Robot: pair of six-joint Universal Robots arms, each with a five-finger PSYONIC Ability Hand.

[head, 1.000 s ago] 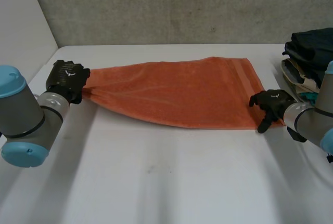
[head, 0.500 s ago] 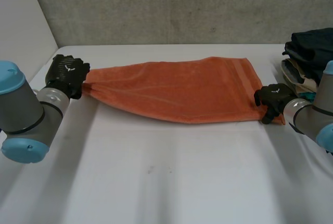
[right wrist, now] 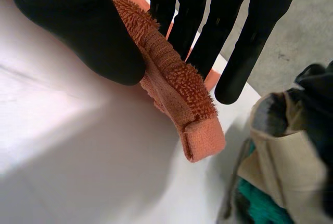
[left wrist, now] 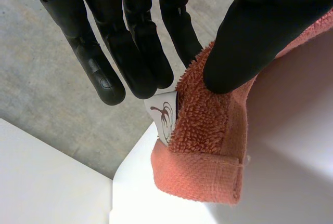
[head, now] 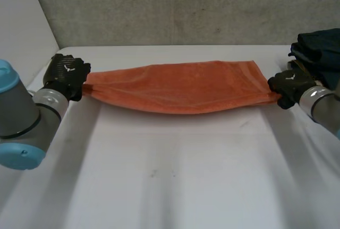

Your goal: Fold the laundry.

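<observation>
An orange towel (head: 180, 88) hangs stretched just above the white table (head: 175, 176), sagging in the middle. My left hand (head: 66, 76) is shut on the towel's left end; the left wrist view has its thumb (left wrist: 244, 47) pressing the terry corner (left wrist: 205, 146) against the fingers (left wrist: 140, 47). My right hand (head: 289, 86) is shut on the right end. Seen from the right wrist, its thumb (right wrist: 83, 31) and fingers (right wrist: 234, 31) pinch the hemmed corner (right wrist: 182, 99).
A pile of dark and light folded clothes (head: 319, 53) lies at the table's right edge, close behind my right hand, also beside it in the right wrist view (right wrist: 281, 146). A grey wall (head: 175, 6) runs along the table's far side.
My right hand closed on the towel's near right corner and lifted it up and to the right. The towel went from being held up only at its left end to being stretched between both hands.
</observation>
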